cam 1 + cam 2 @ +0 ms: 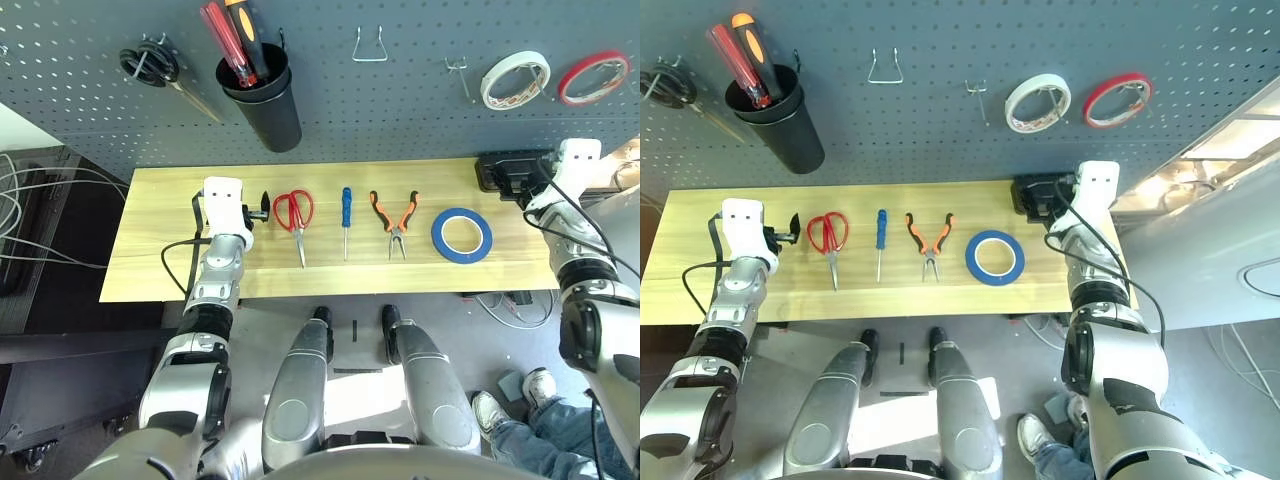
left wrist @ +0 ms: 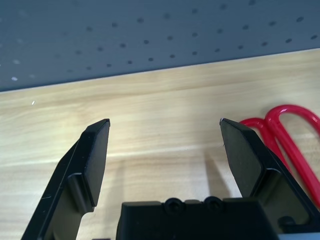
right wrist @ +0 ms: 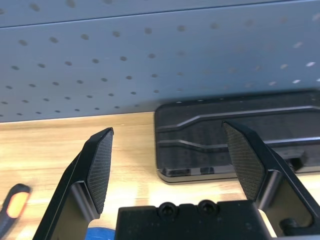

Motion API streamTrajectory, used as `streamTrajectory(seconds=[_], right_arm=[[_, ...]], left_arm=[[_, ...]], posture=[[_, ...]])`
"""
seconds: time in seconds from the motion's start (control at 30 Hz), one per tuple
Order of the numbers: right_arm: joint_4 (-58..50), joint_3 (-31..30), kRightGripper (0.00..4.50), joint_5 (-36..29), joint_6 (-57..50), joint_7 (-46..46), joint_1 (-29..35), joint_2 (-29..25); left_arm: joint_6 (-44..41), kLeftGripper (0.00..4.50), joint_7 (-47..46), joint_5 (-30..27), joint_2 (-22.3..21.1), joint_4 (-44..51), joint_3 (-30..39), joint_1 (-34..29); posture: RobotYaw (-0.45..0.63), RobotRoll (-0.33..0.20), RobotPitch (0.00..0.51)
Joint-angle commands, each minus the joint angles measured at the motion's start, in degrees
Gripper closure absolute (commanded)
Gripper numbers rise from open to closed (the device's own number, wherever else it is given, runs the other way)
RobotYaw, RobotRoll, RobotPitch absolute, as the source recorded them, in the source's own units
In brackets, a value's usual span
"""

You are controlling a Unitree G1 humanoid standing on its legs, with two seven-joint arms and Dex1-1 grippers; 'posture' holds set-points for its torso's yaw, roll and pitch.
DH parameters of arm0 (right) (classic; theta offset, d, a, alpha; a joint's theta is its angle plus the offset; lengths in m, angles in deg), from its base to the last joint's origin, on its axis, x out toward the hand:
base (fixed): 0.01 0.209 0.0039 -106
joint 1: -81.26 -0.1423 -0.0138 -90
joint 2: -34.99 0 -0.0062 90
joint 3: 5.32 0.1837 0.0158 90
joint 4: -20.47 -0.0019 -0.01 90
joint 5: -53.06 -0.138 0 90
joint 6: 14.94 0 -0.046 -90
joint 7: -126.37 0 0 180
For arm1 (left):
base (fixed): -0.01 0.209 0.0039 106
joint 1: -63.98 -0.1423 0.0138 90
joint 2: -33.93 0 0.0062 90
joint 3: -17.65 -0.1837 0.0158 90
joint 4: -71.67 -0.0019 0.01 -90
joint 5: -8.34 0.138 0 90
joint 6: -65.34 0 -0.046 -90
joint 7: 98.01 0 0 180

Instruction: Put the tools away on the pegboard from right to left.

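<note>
Four tools lie in a row on the wooden table (image 1: 160,270): red-handled scissors (image 1: 293,213), a blue-handled screwdriver (image 1: 346,213), orange-and-black pliers (image 1: 395,220) and a blue tape roll (image 1: 461,235). Behind them stands the grey-blue pegboard (image 1: 400,110). My left gripper (image 1: 231,200) hovers above the table just left of the scissors (image 2: 287,130), open with nothing between its fingers (image 2: 92,160). My right gripper (image 1: 1092,185) sits at the table's right end, beyond the tape roll, open and empty, with its fingers (image 3: 97,165) pointing at the pegboard.
On the pegboard hang black-handled scissors (image 1: 150,65), a black cup (image 1: 262,100) of screwdrivers, a wire hook (image 1: 370,45), a small hook (image 1: 458,72), a white tape roll (image 1: 515,78) and a red one (image 1: 593,77). A black case (image 3: 235,135) lies by my right gripper. A person's shoe (image 1: 540,385) is below the table.
</note>
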Motion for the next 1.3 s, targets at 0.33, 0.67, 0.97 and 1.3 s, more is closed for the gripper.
streamTrajectory(seconds=[0.33,0.67,0.97,1.3], right_arm=[[-3.82,-1.31,0.00,0.45,-7.03,-3.13,2.79,-1.18],[-34.03,-8.89,0.00,1.80,-38.09,-6.95,17.28,-3.50],[-44.06,-12.15,0.00,3.42,-47.35,-4.24,22.21,-2.26],[-37.85,-12.82,0.00,5.26,-47.93,0.66,19.79,0.36]], left_arm=[[-2.41,0.02,9.84,-3.37,2.16,6.90,-2.47,-0.85],[-6.99,0.02,29.63,-2.47,2.00,23.72,-16.00,-4.52],[-6.94,0.02,36.90,0.32,3.09,27.29,-24.97,-6.08],[-6.91,0.02,38.55,1.92,3.42,28.57,-27.79,-6.99]], posture=[[0.03,0.000,0.384],[0.03,0.000,0.433],[0.03,0.000,0.474],[0.06,0.000,0.479]])
